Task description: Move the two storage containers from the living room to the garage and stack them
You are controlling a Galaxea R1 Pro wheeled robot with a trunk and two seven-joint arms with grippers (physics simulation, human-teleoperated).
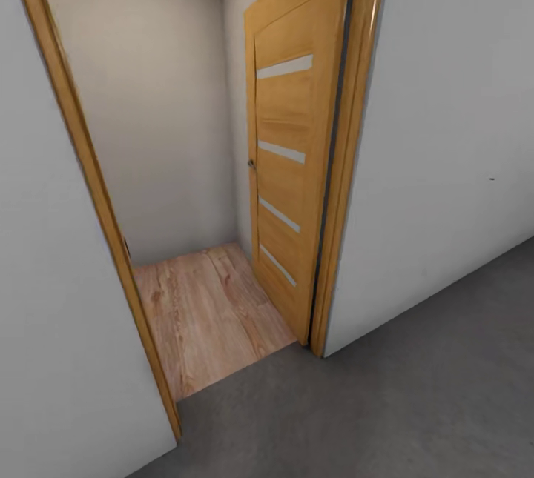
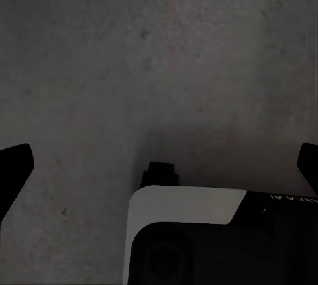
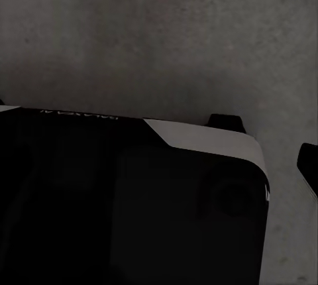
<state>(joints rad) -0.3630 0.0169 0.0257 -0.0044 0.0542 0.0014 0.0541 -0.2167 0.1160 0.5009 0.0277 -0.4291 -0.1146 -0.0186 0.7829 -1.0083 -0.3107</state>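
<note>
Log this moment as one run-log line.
phase: transit | ahead: open wooden door, wood plank floor beyond | underfoot: concrete floor | left gripper: open, empty

Beneath your left gripper, its fingers spread wide, lies the dark grey speckled concrete floor; it reaches the doorway

Head view bright, evenly lit, soft render blur; glare spot at top of wooden door, door frame lines bow toward edges. Both wrist views dim, murky; soft shadows on grey concrete floor.
</note>
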